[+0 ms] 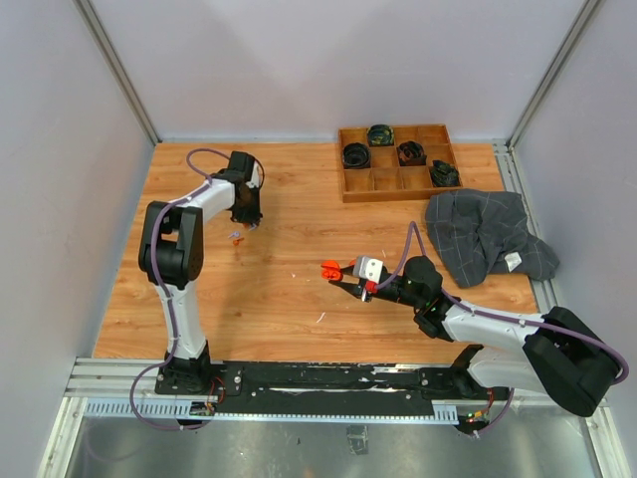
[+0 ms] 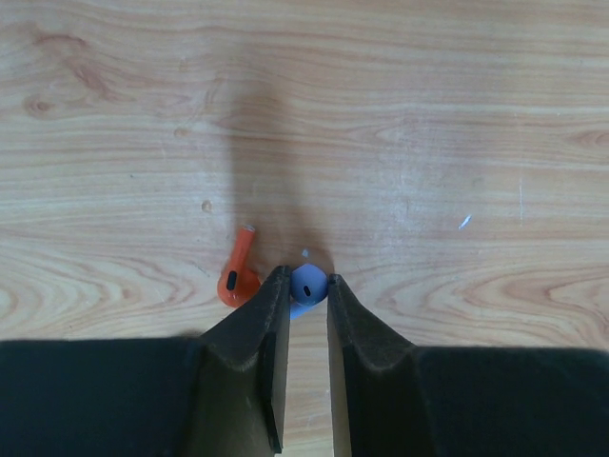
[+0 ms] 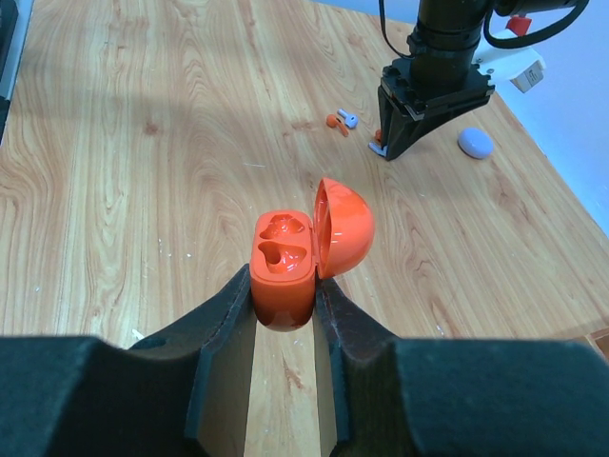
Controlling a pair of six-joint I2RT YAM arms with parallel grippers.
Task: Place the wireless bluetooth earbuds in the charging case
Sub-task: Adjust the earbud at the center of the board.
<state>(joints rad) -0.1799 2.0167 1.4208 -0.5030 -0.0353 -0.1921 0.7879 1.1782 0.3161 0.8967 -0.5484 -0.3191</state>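
Note:
My left gripper (image 2: 308,278) is low over the wood at the far left (image 1: 248,221), jaws nearly together, and a pale lilac earbud (image 2: 308,284) fills the gap at the tips. An orange earbud (image 2: 238,278) lies on the wood just left of the left finger. In the right wrist view an orange earbud (image 3: 332,121) and a lilac one (image 3: 347,116) lie together beside that gripper. My right gripper (image 3: 285,278) is shut on an orange charging case (image 3: 283,267), held above mid-table (image 1: 331,269). Its lid stands open and both sockets are empty.
A closed pale lilac case (image 3: 476,143) lies on the wood beyond the left gripper. A wooden tray (image 1: 343,164) with several black cases stands at the back right. A grey cloth (image 1: 488,234) lies at the right. A thin white sliver (image 1: 320,317) lies near the front.

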